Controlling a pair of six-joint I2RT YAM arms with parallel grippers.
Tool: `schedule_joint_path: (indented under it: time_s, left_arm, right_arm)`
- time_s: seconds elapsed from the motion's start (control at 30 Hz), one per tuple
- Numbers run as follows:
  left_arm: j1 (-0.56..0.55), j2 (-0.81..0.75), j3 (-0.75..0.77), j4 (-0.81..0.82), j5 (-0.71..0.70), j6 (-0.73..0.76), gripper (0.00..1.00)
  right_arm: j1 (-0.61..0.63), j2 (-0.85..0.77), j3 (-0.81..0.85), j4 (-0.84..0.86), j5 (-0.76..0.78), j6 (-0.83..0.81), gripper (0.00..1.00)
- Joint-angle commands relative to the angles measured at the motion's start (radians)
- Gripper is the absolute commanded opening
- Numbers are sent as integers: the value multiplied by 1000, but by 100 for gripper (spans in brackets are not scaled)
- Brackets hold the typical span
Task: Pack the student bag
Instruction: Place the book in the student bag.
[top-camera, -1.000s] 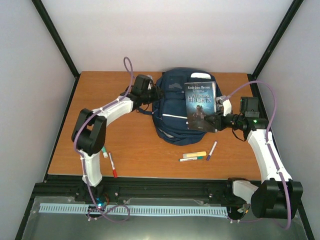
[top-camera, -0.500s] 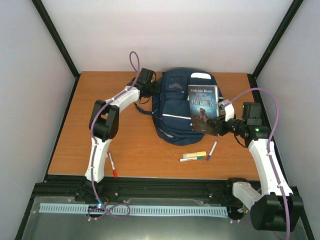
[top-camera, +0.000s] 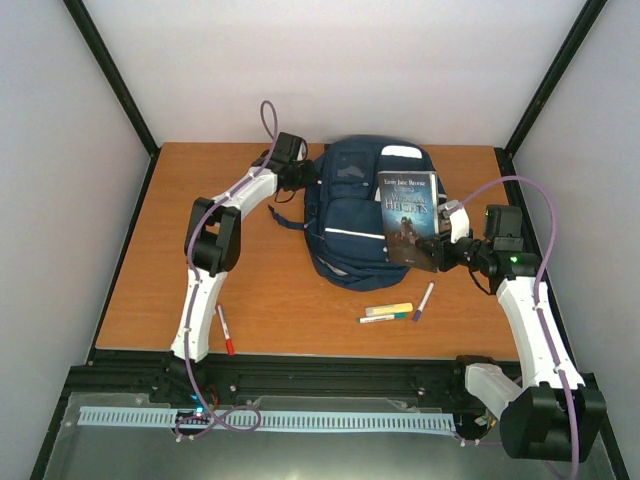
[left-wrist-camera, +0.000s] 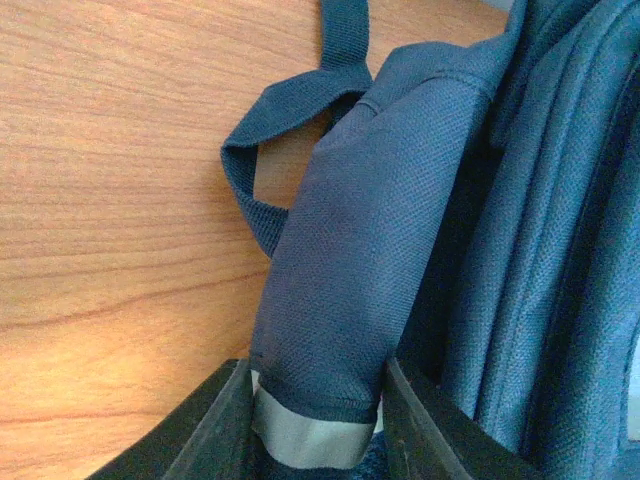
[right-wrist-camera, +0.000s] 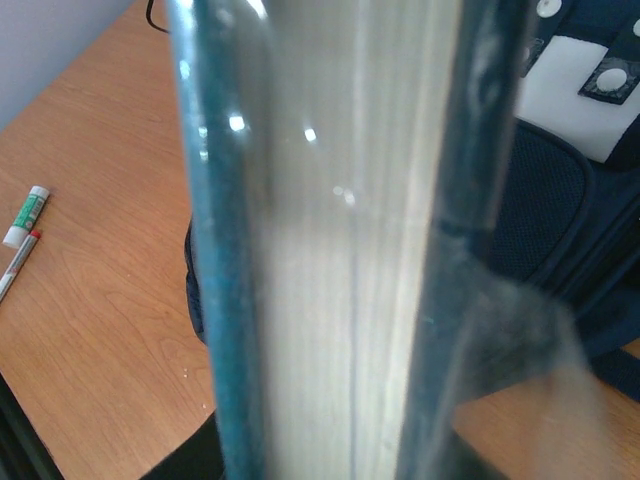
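Observation:
The student bag (top-camera: 350, 215), navy blue with white stripes, lies at the back middle of the table. My left gripper (top-camera: 308, 173) is at its left side. In the left wrist view the jaws (left-wrist-camera: 318, 420) press on both sides of a padded shoulder strap (left-wrist-camera: 360, 270) with a grey end tab. My right gripper (top-camera: 441, 250) is shut on the lower right corner of a dark paperback book (top-camera: 408, 215) and holds it upright over the bag's right half. The book's page edge (right-wrist-camera: 330, 250) fills the right wrist view, with the bag (right-wrist-camera: 560, 200) behind it.
A red pen (top-camera: 226, 330) lies by the left arm near the front edge. A yellow highlighter and a green-capped white marker (top-camera: 388, 312) lie in front of the bag, and a purple pen (top-camera: 424, 300) lies beside them. A loose webbing loop (left-wrist-camera: 290, 105) rests on the wood left of the bag.
My left arm has stretched out to the bag's left side and its jaws have narrowed onto the strap. My right gripper has carried the book a little to the right.

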Motion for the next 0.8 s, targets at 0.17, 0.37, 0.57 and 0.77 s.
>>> schedule_joint_path:
  time_s: [0.17, 0.37, 0.57, 0.77]
  left_arm:
    - [9, 8, 28, -25, 16, 23, 3]
    - [86, -143, -181, 31, -76, -74, 1]
    - [165, -344, -445, 5, -286, -147, 1]
    - [190, -511, -684, 46, -375, -257, 1]
  right_arm:
    - [-21, -7, 8, 111, -46, -20, 3]
    - [-22, -12, 8, 111, -48, -21, 3]
    - [-25, -22, 9, 111, -54, -17, 3]
    - [-27, -17, 10, 111, -68, -15, 3]
